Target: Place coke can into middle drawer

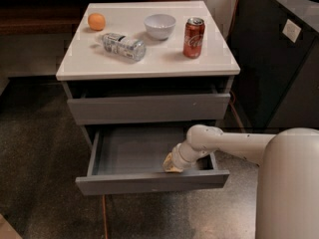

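The red coke can (pixel 193 38) stands upright on the right side of the white cabinet top (pixel 149 66). The middle drawer (pixel 149 181) is pulled open below the closed top drawer front (pixel 148 108), and its grey inner tray (pixel 132 148) holds nothing but my gripper. My gripper (pixel 172 164) reaches down into the open drawer at its front right, right behind the drawer front. My white arm (pixel 224 142) extends to it from the right. The can is far above and behind the gripper. The lowest drawer is hidden under the open one.
On the cabinet top are an orange (pixel 96 21), a white bowl (pixel 160 26) and a clear plastic bottle (pixel 123 46) lying on its side. A dark cabinet (pixel 279 63) stands close at the right. My white body (pixel 289 188) fills the lower right. An orange cable (pixel 103 215) runs across the floor.
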Robot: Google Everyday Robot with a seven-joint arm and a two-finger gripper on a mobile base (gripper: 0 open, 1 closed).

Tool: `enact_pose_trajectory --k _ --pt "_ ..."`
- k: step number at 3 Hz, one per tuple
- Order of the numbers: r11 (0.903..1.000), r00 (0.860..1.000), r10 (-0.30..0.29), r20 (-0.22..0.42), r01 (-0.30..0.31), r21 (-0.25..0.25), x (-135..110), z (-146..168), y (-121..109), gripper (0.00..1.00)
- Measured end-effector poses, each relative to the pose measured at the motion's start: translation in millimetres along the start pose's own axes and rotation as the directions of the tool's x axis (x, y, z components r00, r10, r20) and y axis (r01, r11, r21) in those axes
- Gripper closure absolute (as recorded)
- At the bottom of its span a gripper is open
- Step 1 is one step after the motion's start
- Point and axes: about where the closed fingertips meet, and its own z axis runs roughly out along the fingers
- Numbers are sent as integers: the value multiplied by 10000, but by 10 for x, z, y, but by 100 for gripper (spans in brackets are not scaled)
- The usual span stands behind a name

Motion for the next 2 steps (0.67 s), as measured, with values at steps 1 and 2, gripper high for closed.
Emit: enact_pose_trajectory --k 1,2 --pt "9996 10000 -27 94 30 -265 -79 4 139 100" --pt "9979 9998 -30 196 42 -645 -179 2 349 100"
